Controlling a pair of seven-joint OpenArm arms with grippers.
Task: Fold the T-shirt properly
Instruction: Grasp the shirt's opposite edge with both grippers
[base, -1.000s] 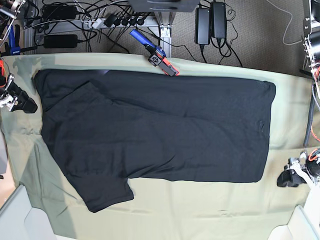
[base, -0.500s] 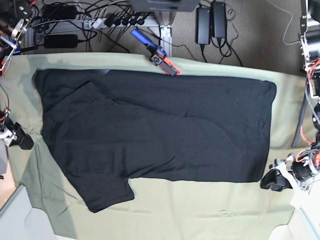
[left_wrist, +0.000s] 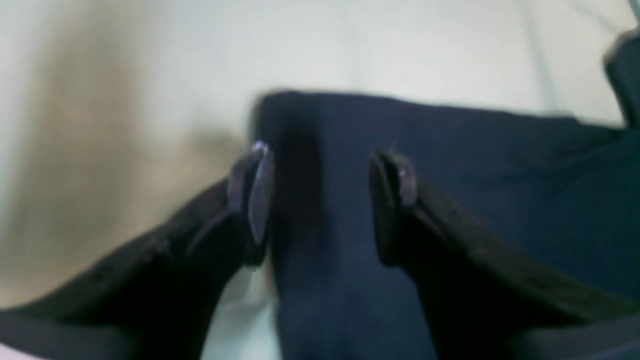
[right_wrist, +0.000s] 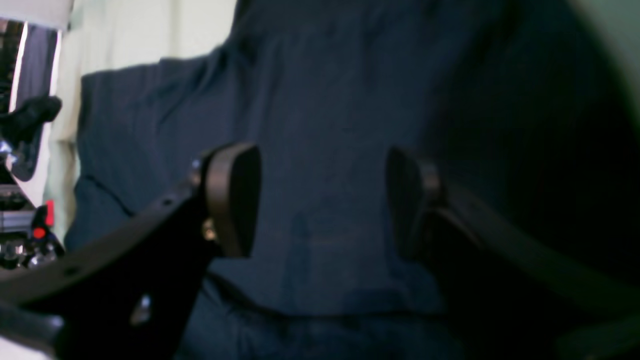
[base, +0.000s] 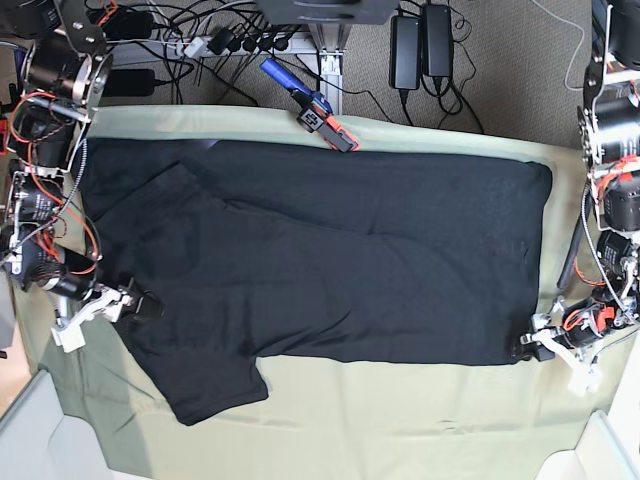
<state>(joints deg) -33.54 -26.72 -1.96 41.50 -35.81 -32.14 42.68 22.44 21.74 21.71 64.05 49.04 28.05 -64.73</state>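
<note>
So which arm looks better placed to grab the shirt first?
Probably the left. Its open gripper already straddles the corner edge of the T-shirt. The right gripper, also open, hovers over flat fabric by the sleeve, with no edge between its fingers.

The T-shirt lies spread on the cloth, end effectors at opposite edges.

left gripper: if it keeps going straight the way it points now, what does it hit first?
The T-shirt. The left gripper is open, its fingers straddling the shirt's corner edge where it lies on the pale green cloth, so black fabric sits directly between and ahead of them. The wrist view is blurred, so the height above the fabric is unclear.
</note>
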